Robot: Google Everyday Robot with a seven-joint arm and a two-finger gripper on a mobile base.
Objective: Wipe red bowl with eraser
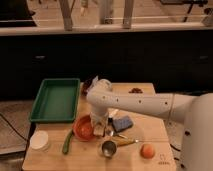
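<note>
One white arm (pixel 145 104) reaches in from the right across the wooden table (pixel 152 127), bends over the table's middle and turns down. Its gripper (pixel 100 129) hangs low at the right rim of the red bowl (pixel 82 128). The bowl lies immediately to the gripper's left, touching it or nearly so, and the gripper hides part of that rim. The gripper is shut, but from this view I cannot tell whether it is closed on anything. A small pale shape (pixel 109 131) shows at the gripper's lower right, but I cannot say if it is the eraser. The bowl sits upright near the table's front left, just below the green tray (pixel 55 100), which fills the back left corner. A long green vegetable (pixel 67 142) lies slantwise just beside the bowl's front left edge, and a white round cup (pixel 39 140) stands further left at the table's edge. To the gripper's right lies a blue pad (pixel 122 123). In front of it is a metal cup (pixel 108 148), and an orange fruit (pixel 147 150) sits near the front right.
</note>
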